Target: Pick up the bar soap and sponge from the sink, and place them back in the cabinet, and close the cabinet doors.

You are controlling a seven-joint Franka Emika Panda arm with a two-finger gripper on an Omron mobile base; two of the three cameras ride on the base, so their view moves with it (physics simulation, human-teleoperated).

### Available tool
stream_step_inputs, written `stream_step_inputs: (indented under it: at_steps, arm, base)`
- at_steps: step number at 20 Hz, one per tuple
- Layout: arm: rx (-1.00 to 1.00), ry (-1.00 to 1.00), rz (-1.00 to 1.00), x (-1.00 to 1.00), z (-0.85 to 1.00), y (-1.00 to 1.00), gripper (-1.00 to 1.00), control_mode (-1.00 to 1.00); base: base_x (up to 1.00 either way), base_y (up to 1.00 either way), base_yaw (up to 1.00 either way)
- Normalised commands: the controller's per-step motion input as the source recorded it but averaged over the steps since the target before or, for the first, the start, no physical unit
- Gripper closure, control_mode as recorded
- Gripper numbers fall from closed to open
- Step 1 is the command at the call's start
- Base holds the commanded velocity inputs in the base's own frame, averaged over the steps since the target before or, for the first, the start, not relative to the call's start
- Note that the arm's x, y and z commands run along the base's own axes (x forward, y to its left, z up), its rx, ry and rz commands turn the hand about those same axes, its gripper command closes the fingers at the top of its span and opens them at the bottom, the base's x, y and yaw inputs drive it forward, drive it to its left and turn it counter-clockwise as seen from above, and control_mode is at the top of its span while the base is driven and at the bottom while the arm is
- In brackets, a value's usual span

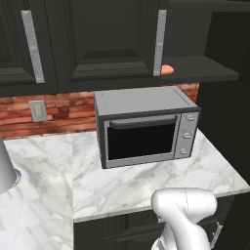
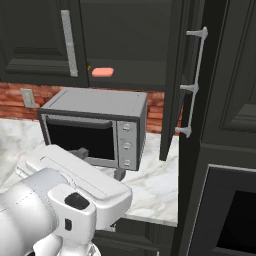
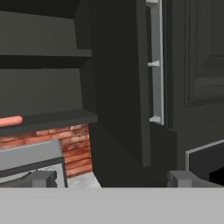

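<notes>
1. I am taking the microwave (image 1: 146, 129) as my landmark; it is sitting on the white marble counter (image 1: 146, 188) against the brick backsplash (image 1: 63, 110).
2. The bar soap (image 2: 102, 72) is lying flat on the bottom shelf of the cabinet (image 1: 205, 68), above the microwave and toward its right end.
3. One of the cabinet doors (image 2: 177, 80) is standing open, swung out to the right of the microwave, its silver bar handle (image 2: 195, 82) facing away from it.
4. My gripper (image 3: 111, 179) is hanging with its jaws spread wide and nothing between them, in front of the microwave's right end and looking toward that open door.
5. I am seeing one dark fingertip (image 3: 41, 178) in front of the microwave's top corner.
</notes>
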Motion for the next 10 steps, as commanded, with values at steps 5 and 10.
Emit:
stream_step_inputs:
  at_steps: [5, 10]
  arm:
    - [-0.02, -0.17, -0.06, 0.00, -0.29, 0.00, -1.00, -1.00]
    - [-0.02, -0.18, -0.03, 0.01, -0.25, 0.00, -1.00, -1.00]
  base:
    - [0.00, 0.00, 0.00]
    - [0.00, 0.00, 0.00]
